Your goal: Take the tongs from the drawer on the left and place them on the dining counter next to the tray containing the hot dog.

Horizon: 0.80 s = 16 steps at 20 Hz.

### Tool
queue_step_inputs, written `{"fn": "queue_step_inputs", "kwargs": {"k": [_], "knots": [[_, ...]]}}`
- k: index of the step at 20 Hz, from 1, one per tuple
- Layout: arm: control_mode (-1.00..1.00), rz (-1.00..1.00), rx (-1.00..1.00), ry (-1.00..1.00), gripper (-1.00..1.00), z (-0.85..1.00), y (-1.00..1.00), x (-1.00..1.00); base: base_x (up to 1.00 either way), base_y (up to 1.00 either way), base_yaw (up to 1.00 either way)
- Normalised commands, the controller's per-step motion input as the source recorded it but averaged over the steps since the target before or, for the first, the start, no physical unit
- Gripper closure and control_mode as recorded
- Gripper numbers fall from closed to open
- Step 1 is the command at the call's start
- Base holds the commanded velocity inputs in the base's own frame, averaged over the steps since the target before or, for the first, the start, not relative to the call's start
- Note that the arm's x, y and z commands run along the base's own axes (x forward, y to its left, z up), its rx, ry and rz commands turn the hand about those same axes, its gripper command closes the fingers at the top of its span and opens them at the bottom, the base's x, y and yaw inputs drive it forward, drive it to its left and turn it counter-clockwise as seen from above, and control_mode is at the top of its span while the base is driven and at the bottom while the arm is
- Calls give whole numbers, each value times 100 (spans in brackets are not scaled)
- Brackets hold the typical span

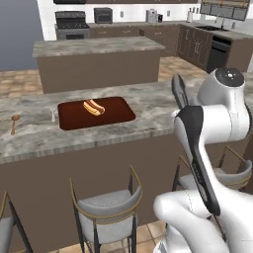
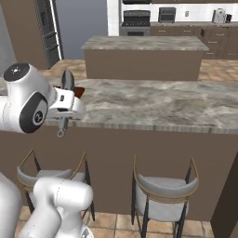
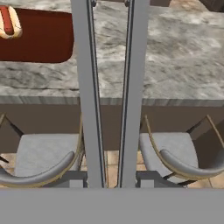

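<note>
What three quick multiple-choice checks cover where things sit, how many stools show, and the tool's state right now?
1. The hot dog lies: A) on the tray; B) on a stool; C) on the floor.
2. Stools showing in the hand view: A) none; B) two; C) five.
3. The tool is: A) empty and open; B) shut on the tongs; C) shut on the wooden spoon.

A: it rests on the dark red tray on the dining counter.
B: one seat either side of the tongs.
B: two grey arms run up from its fingertips.
</note>
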Motion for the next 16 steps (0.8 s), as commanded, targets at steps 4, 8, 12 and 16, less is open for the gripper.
{"fn": "queue_step_inputs", "kwargs": {"k": [4,8,12,16], "knots": [[-100,8,0,15,100,0,20,72,0,0,0],[-100,2,0,11,100,0,9,71,0,0,0],[-100,0,0,8,100,0,2,65,0,0,0],[-100,0,0,7,100,-3,5,63,0,0,0]]}}
